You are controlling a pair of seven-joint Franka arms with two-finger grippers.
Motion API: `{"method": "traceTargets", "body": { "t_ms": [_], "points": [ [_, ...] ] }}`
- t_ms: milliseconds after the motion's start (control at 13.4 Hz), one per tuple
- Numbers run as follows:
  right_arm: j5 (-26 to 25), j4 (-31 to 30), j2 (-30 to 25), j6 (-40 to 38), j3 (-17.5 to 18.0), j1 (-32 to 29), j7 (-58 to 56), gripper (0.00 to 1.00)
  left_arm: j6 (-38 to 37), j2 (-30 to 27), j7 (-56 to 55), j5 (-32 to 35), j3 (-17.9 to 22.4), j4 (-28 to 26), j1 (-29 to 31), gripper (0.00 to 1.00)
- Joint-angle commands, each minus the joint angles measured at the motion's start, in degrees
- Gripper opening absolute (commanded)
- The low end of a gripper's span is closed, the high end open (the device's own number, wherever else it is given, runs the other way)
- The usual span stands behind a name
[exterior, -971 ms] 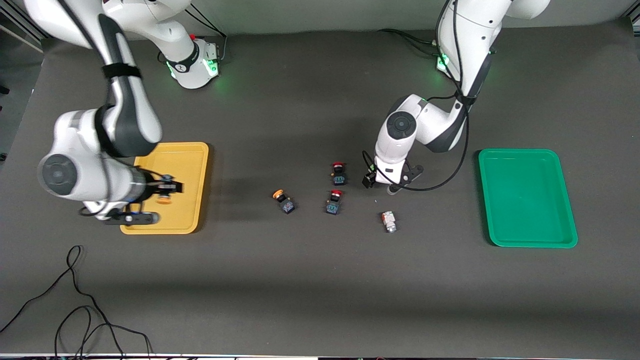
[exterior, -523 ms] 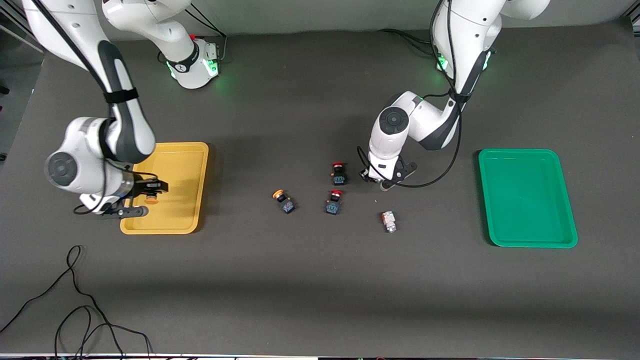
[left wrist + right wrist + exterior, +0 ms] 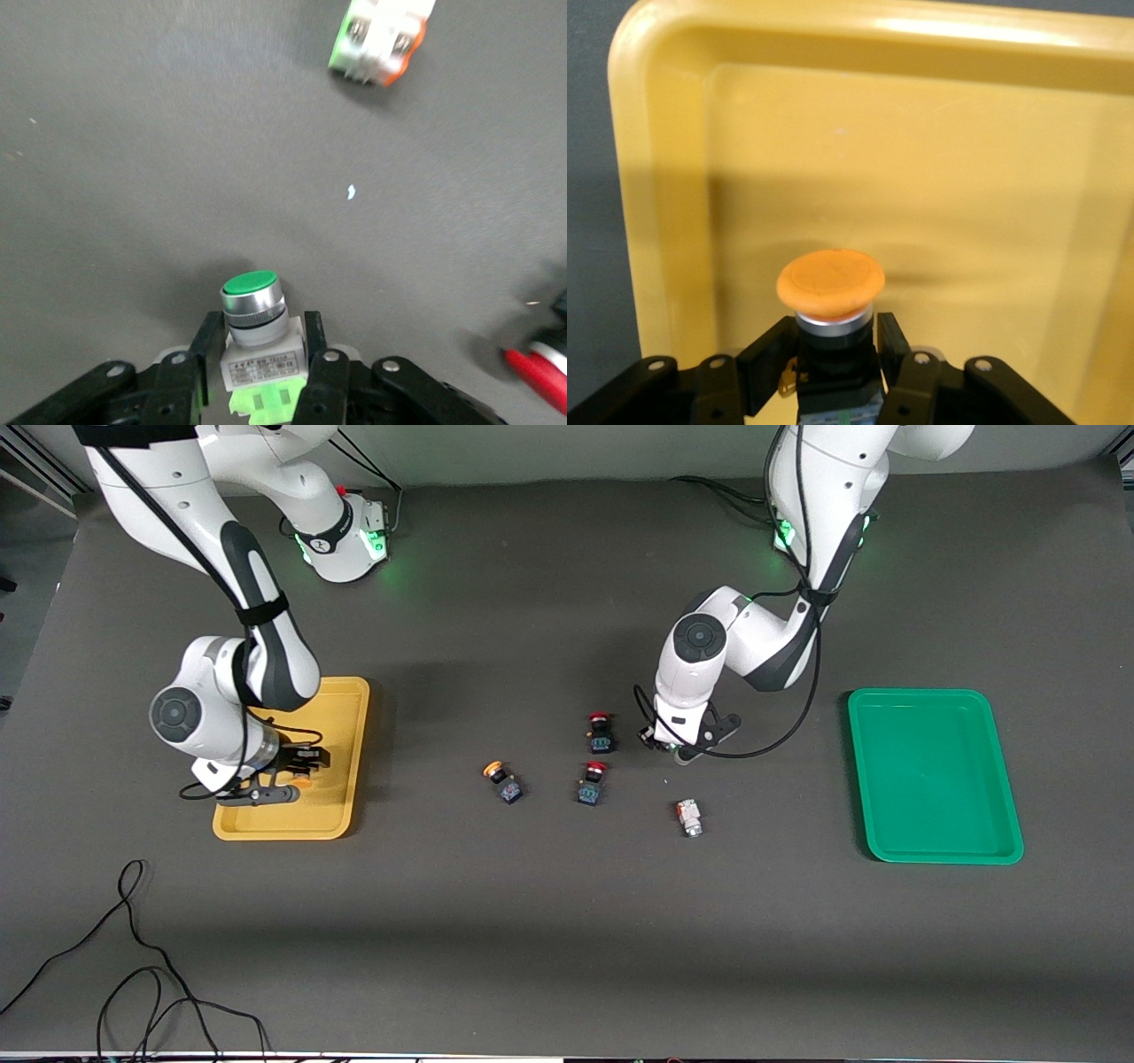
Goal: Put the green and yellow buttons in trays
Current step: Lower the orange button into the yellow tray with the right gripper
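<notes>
While the right pincer [image 3: 837,376] clamps an orange button [image 3: 831,285] over the yellow tray [image 3: 341,700], the left pincer [image 3: 259,376] grips a green button [image 3: 251,297] on the surface [image 3: 532,921]; green tray [image 3: 1005,779] near.

The red-capped button [image 3: 542,370] is blurred and cut off by the left wrist view's edge

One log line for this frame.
right gripper: yellow button, over yellow tray | left gripper: green button, on table
</notes>
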Motion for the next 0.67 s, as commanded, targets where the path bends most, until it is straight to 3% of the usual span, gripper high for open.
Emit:
{"method": "traceTargets", "body": {
  "t_ms": [0, 75, 224, 373, 598],
  "points": [
    [1.7, -0.3, -0.4, 0.6, -0.5, 0.5, -1.0, 0.28, -7.8, -7.3, -0.9, 1.2, 0.0, 0.1, 0.0, 0.00],
    [1.7, -0.3, -0.5, 0.6, -0.5, 0.5, -1.0, 0.57, -10.6, -9.3, -0.7, 1.2, 0.0, 0.5, 0.0, 0.00],
    [1.7, -0.3, -1.0, 0.1, -0.5, 0.3, -0.8, 0.94, -18.4, -13.0, 2.2, 1.2, 0.1, 2.3, 0.5, 0.00],
    [1.8, 0.6, -2.0, -2.8, -0.6, 0.3, -0.7, 0.99, -25.2, -17.7, 11.5, 1.2, 0.1, 2.6, 5.0, 0.00],
    [2.1, 7.6, -4.3, -15.2, -0.7, 0.5, 1.4, 0.99, -31.7, -22.2, 32.9, 0.5, 0.0, 2.5, 16.2, 0.00]
  ]
}}
